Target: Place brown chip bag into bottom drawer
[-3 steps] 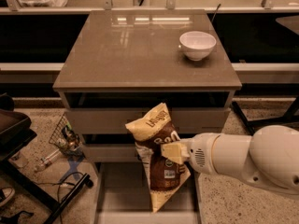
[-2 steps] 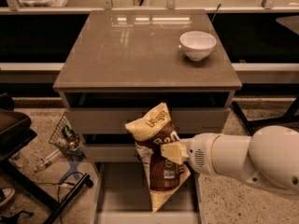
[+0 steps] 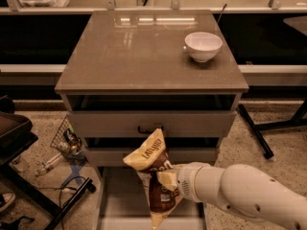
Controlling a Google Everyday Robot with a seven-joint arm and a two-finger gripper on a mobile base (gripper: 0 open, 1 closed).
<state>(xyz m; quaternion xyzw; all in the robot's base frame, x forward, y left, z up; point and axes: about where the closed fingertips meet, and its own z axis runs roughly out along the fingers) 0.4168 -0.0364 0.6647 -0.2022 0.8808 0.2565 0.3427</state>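
Note:
The brown chip bag [image 3: 152, 178] hangs upright in front of the cabinet, tan-yellow at both ends, dark brown in the middle. My gripper [image 3: 168, 181] comes in from the right on a white arm and is shut on the brown chip bag at its middle right edge. The bag hangs above the open bottom drawer [image 3: 120, 202], a flat grey tray pulled out at the frame's bottom. The bag's lower tip sits low over the drawer floor.
A white bowl [image 3: 203, 46] stands on the cabinet top [image 3: 144, 51] at the back right. An upper drawer with a black handle [image 3: 149, 127] is behind the bag. A wire basket and clutter [image 3: 67, 140] lie on the floor at left, beside a dark stand [image 3: 14, 133].
My gripper has moved down: the bag sits slightly lower in the frame. The bag stays in my gripper over the bottom drawer.

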